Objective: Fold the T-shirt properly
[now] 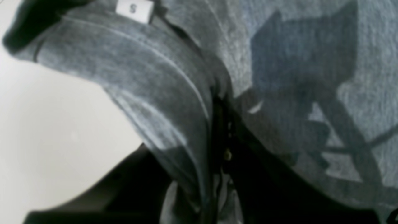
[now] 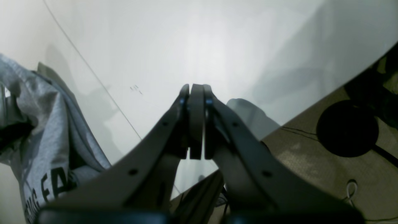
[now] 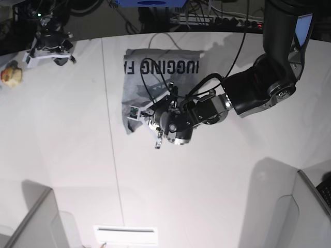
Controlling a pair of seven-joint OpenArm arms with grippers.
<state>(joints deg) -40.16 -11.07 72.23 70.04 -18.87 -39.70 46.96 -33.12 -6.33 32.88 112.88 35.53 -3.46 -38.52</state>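
So the T-shirt point(image 3: 155, 82) lies on the white table point(image 3: 67, 155), toward the far side, with its black letters facing up along the far edge. It is partly bunched, not flat yet. The edge nearest the camera in the base view is pulled up into a lump, and that is where the left claw point(image 3: 155, 114) sits.

In the left wrist view, grey cloth runs right down into the dark gap between the fingers, so the left claw looks pinched nearly shut on a fold of the T-shirt near the neck (the little white size tag point(image 1: 134, 9) is just beside it). I think it holds the cloth there so it can lift or drag that edge over and make a fold.

The right claw point(image 2: 196, 93) is pressed fully shut with nothing in it. It hangs above bare table, with the T-shirt off to one side. In the base view it rests near the far corner of the table, well apart from the cloth. My guess is that it waits there so it stays out of the way.

The folding seems to be well along.
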